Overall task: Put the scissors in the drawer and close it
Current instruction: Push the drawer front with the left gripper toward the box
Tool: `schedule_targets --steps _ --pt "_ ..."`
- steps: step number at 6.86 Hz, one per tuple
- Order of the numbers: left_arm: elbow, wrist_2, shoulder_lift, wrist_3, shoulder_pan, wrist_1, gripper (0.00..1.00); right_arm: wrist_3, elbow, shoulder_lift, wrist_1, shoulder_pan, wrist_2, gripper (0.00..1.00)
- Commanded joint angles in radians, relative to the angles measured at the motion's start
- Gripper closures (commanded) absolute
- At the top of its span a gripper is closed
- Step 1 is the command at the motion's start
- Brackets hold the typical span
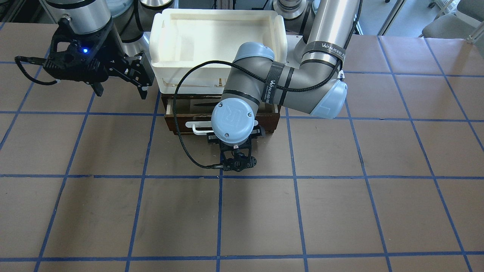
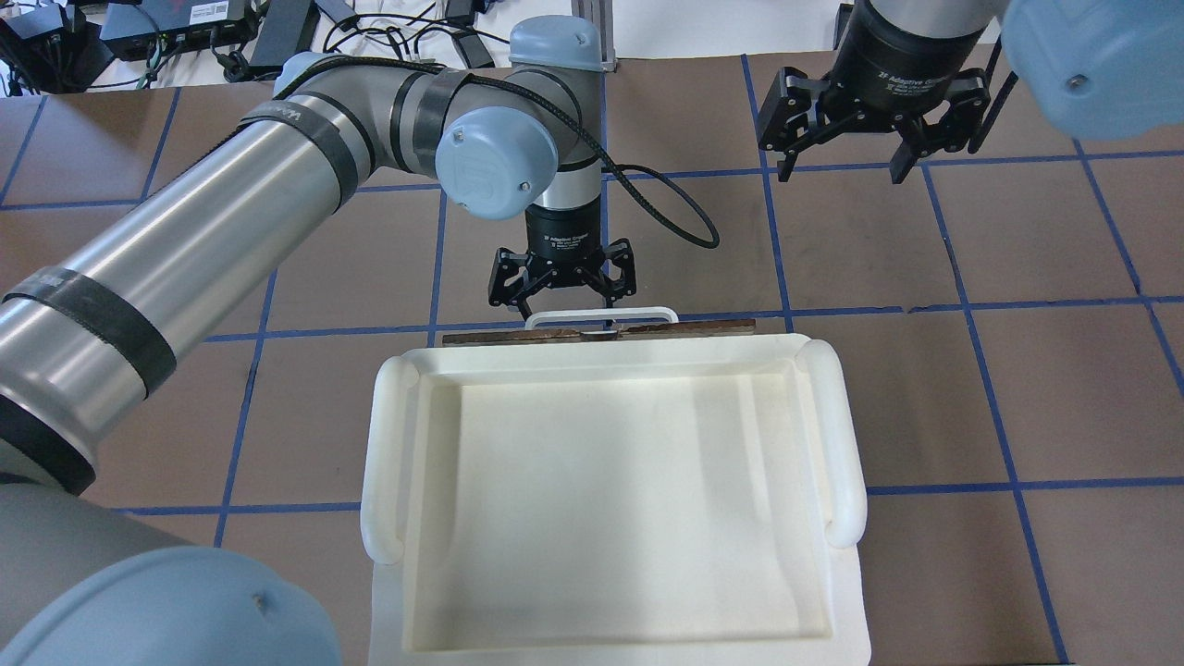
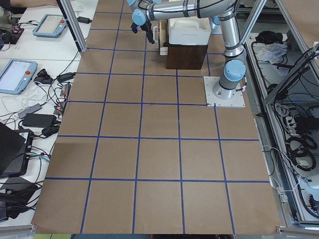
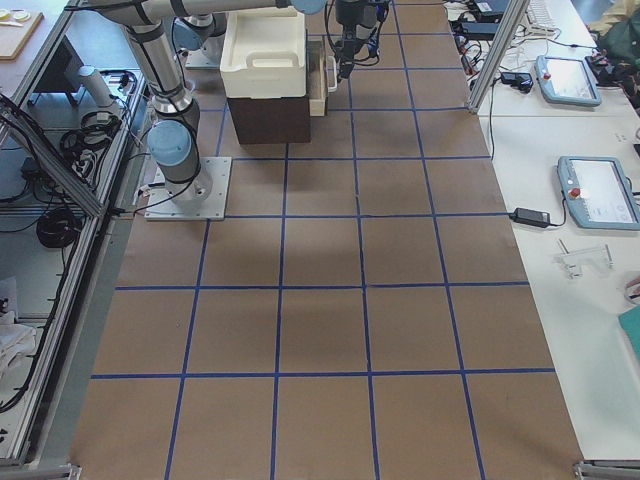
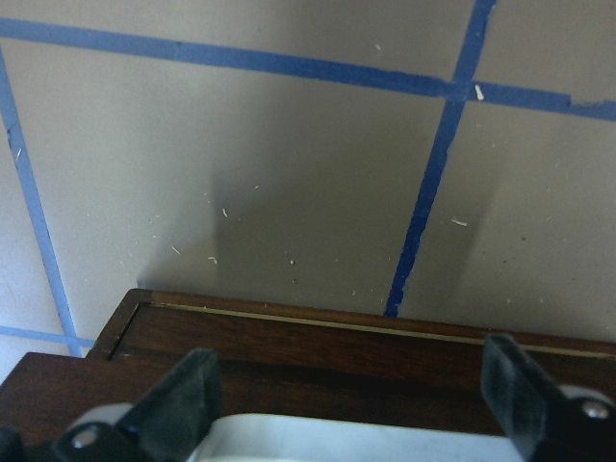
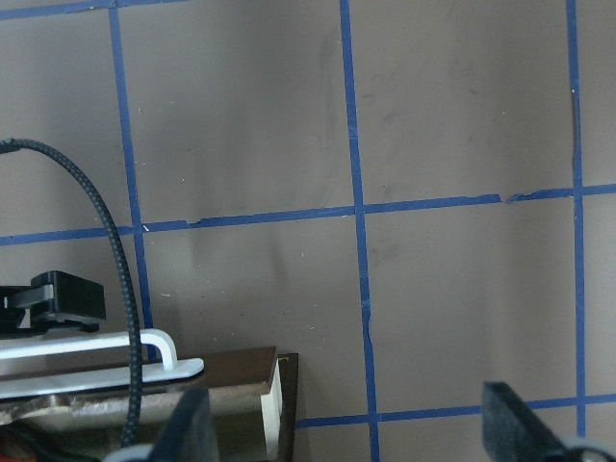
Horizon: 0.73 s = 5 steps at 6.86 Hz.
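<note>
Left gripper (image 2: 564, 298) is spread wide, with the white bar handle (image 2: 638, 312) sat between its fingers and nothing pinched. The drawer (image 1: 176, 124) is seen pulled out a little under the white tray (image 2: 837, 444) on the desk (image 1: 340, 189). Right gripper (image 2: 841, 172) is held wide open and empty, off to the side; scissors can't be made out

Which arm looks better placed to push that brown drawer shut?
Left. The left arm has its jaws open right at the white handle of the drawer. The right arm hangs its open jaws off to the side, apart from it.
</note>
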Motion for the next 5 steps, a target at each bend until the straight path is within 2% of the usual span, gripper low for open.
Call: schedule_targets --steps 1,5 --pt "-0.016 -0.002 0.007 0.000 -0.004 -0.027 0.00 0.000 0.003 0.000 0.000 0.000 0.000 0.00" --pt "-0.025 -0.003 0.009 0.002 -0.010 -0.082 0.00 0.000 0.006 0.002 -0.003 0.000 0.005 0.00"
